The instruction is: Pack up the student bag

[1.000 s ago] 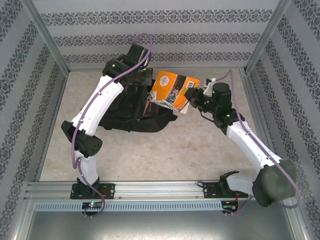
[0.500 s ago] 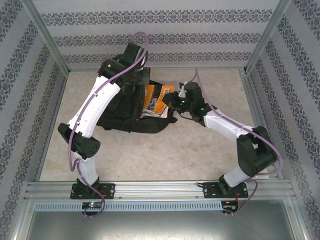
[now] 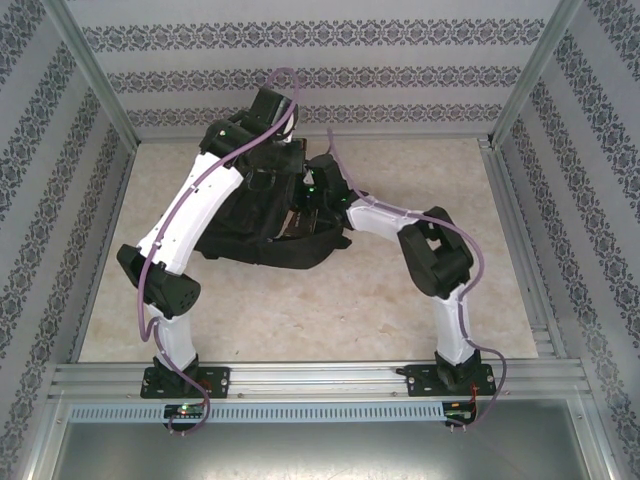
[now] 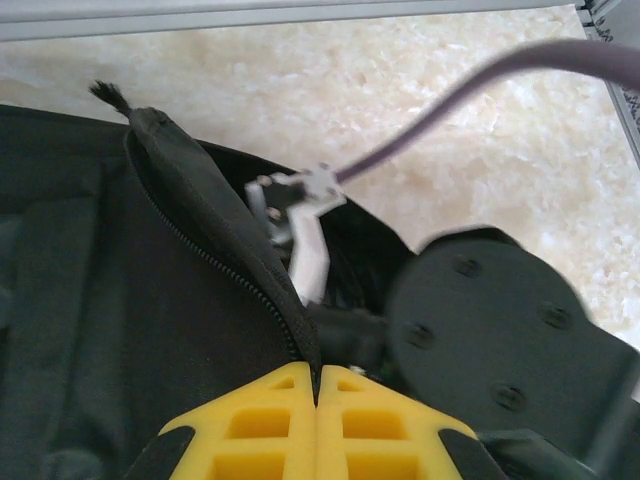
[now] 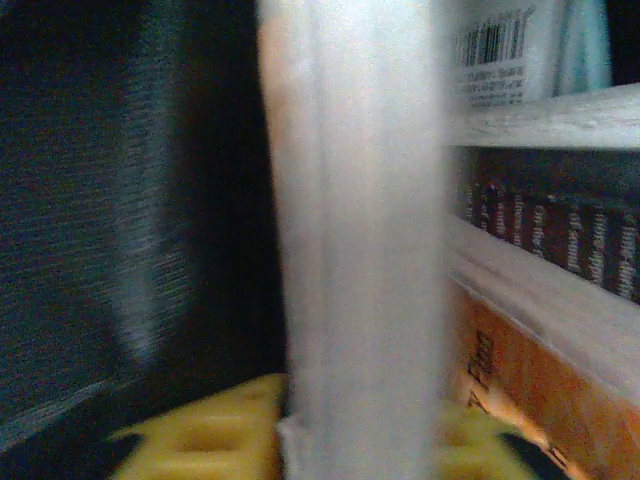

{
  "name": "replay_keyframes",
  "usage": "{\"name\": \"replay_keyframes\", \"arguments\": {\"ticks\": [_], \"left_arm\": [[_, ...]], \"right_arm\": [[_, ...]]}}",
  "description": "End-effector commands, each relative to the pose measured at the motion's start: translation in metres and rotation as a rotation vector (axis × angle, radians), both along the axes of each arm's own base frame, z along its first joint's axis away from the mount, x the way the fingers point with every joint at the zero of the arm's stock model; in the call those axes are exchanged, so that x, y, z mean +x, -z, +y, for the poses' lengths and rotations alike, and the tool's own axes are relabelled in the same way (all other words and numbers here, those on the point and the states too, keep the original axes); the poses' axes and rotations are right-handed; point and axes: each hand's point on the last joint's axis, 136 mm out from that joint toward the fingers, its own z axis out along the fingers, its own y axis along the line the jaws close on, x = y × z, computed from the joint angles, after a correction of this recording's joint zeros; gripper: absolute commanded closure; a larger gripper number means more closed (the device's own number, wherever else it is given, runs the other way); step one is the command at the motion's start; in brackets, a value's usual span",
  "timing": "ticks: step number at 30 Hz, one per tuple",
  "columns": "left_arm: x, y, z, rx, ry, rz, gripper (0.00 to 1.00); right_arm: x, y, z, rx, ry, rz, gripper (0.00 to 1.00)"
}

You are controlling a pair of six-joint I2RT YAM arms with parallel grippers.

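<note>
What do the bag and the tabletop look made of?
The bag looks like black woven fabric, matte and soft: folds, zipper seam. The tabletop is cream and mottled, like stone or stone-print laminate; can't tell which.

We see a beige marbled tabletop point(image 3: 300, 300) enclosed by patterned walls point(image 3: 320, 80), an aluminium rail point(image 3: 320, 375) along its near edge, and blurred stacked books, one orange-covered point(image 5: 520, 390), one barcoded point(image 5: 495, 50).

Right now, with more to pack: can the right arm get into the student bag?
Likely yes: the left gripper pinches the student bag's zipper edge, holding it open, and the right gripper sits inside beside books.
</note>
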Motion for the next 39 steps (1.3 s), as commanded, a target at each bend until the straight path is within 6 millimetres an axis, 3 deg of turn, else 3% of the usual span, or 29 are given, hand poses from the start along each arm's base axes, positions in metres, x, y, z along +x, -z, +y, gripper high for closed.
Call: {"name": "replay_keyframes", "arguments": {"ticks": [1, 7, 15, 22, 26, 29, 33, 36, 39], "left_arm": [[-0.003, -0.034, -0.003, -0.085, 0.009, -0.086, 1.0], [-0.001, -0.029, 0.0, -0.053, 0.012, -0.09, 1.0], [-0.001, -0.009, -0.007, -0.065, 0.033, -0.05, 1.0], [0.005, 0.046, -0.05, -0.1, 0.142, 0.099, 1.0], [0.009, 0.085, -0.079, -0.085, 0.21, 0.173, 1.0], [0.012, 0.117, -0.094, -0.054, 0.242, 0.222, 0.99], [0.022, 0.145, -0.097, -0.005, 0.226, 0.261, 0.84], [0.026, 0.119, -0.094, -0.014, 0.207, 0.202, 0.61], [0.023, 0.069, -0.074, -0.006, 0.167, 0.079, 0.43]], "right_arm": [[0.004, -0.027, 0.025, 0.09, -0.057, -0.057, 0.6], [-0.013, -0.046, -0.018, 0.02, -0.052, -0.167, 0.35], [-0.046, -0.053, -0.116, -0.102, 0.07, -0.214, 0.31], [-0.088, -0.061, -0.214, -0.342, 0.265, -0.298, 0.37], [-0.115, -0.073, -0.252, -0.487, 0.333, -0.376, 0.37], [-0.131, -0.083, -0.26, -0.514, 0.332, -0.426, 0.38], [-0.144, -0.093, -0.243, -0.533, 0.233, -0.486, 0.41], [-0.155, -0.099, -0.214, -0.565, 0.102, -0.555, 0.42], [-0.166, -0.103, -0.187, -0.588, -0.016, -0.616, 0.44]]}}
